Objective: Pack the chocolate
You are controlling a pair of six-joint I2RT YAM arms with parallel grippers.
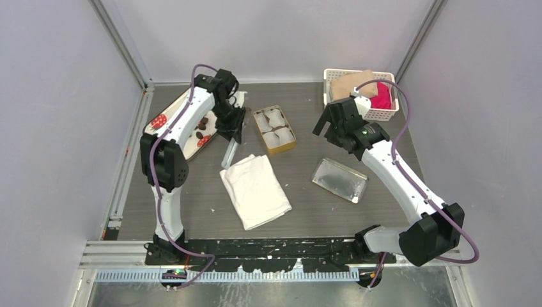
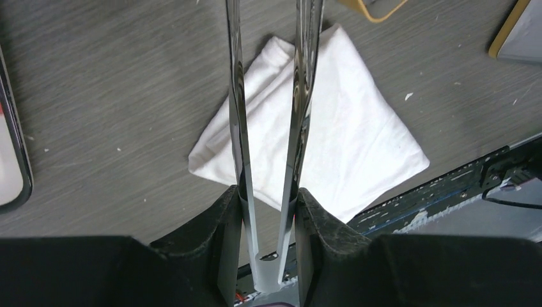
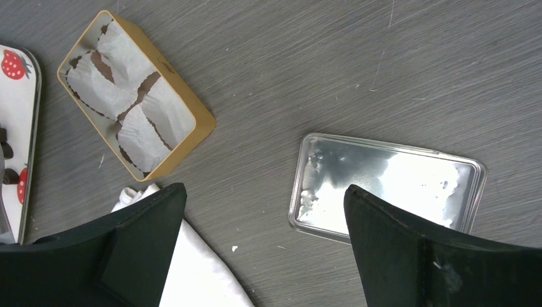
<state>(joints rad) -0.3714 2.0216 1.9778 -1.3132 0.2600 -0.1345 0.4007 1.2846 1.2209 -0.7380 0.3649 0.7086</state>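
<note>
Several dark-brown chocolate lumps [image 1: 202, 123] lie on a white tray with red strawberry prints [image 1: 155, 123] at the back left. My left gripper [image 1: 231, 128] hovers just right of them and is shut on a pair of metal tongs [image 1: 229, 153]. In the left wrist view the fingers [image 2: 225, 224] clamp the tongs [image 2: 238, 96] near their hinged end; the tips run out of frame. The gold tin [image 1: 275, 128] with white paper cups stands mid-table, also in the right wrist view [image 3: 192, 121]. My right gripper [image 1: 327, 126] is open and empty [image 3: 265, 192] above bare table.
A folded white cloth [image 1: 255, 188] lies near the middle front, under the tongs [image 2: 358, 128]. The silver tin lid [image 1: 339, 180] lies right of it [image 3: 390, 182]. A white basket [image 1: 383, 115] holding fabric stands at the back right.
</note>
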